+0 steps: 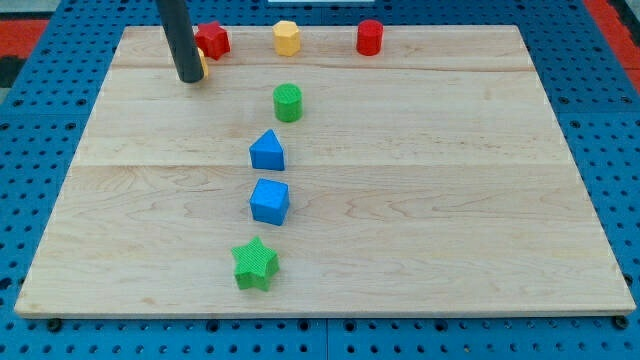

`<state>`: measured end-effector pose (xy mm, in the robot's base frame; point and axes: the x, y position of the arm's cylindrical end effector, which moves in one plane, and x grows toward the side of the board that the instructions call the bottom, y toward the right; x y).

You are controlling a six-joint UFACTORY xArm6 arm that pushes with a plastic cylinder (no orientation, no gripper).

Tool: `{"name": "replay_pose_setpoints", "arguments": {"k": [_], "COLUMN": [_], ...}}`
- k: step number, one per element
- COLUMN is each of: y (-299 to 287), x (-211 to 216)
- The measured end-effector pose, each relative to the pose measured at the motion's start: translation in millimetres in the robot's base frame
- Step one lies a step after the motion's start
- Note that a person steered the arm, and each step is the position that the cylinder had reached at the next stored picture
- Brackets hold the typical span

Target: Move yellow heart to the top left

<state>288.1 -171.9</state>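
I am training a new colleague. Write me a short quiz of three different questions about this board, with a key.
1. True or false: my tip is at the view's top left, against a yellow block.
2. Which block lies nearest the view's bottom? A. green star B. blue cube C. red cylinder
3. Fill in: the red star is at the view's top ____.

Key: 1 true; 2 A; 3 left.

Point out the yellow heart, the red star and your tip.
yellow heart (201, 64): camera view, sliver showing right of the rod.
red star (212, 39): camera view, its top face.
my tip (189, 77): camera view, rod's very end, touching the heart's left.
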Motion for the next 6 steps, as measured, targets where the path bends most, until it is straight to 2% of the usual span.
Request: {"name": "replay_pose_setpoints", "arguments": {"k": [1, 3, 4, 5, 6], "y": [27, 30, 2, -54, -47], "x": [14, -20, -24, -22, 2]}}
